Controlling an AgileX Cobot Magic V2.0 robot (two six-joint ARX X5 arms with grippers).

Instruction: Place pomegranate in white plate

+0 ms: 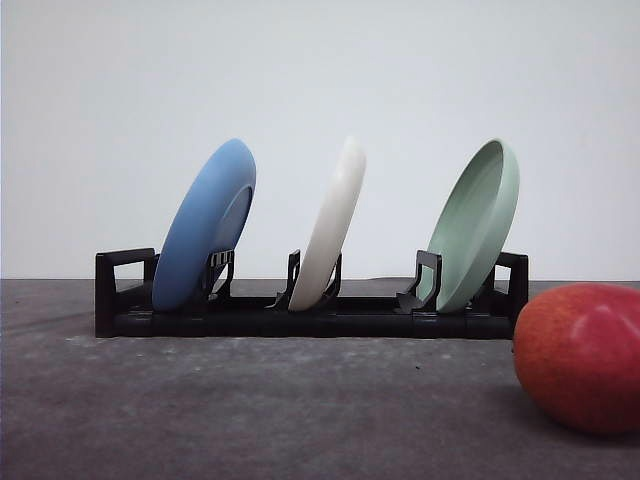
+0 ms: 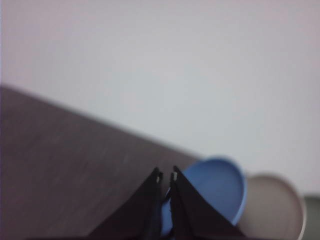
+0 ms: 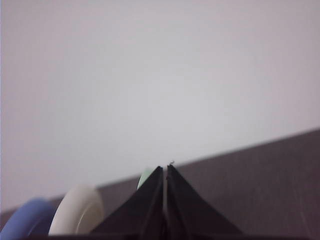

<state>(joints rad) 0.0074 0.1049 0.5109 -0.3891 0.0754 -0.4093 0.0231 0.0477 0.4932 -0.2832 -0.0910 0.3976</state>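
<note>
The left hand (image 2: 166, 176) is showing in its wrist view with the two dark fingers drawn nearly together, only a thin slit between the tips, and nothing is sitting between them. The right hand (image 3: 165, 169) is presenting the same condition in its own wrist view: fingers pressed tip to tip, clenched on nothing. In the front view, the dark grey worktop (image 1: 250, 410) is spreading across the lower part of the scene beneath a plain pale wall (image 1: 320, 70). A black dish rack (image 1: 310, 320) is standing on the worktop, well back, and is carrying three plates on edge, each one tilting toward the right. The blue plate (image 1: 205, 225) is occupying the slot on the left, the white plate (image 1: 330, 225) is sitting in the middle slot, and the pale green plate (image 1: 475, 225) is resting in the slot on the right with its hollow face turned toward the camera. The pomegranate (image 1: 580, 357) is lying on the worktop at the right edge of the front view, nearer the camera than the rack, apart from it and partly cropped by the frame.
</note>
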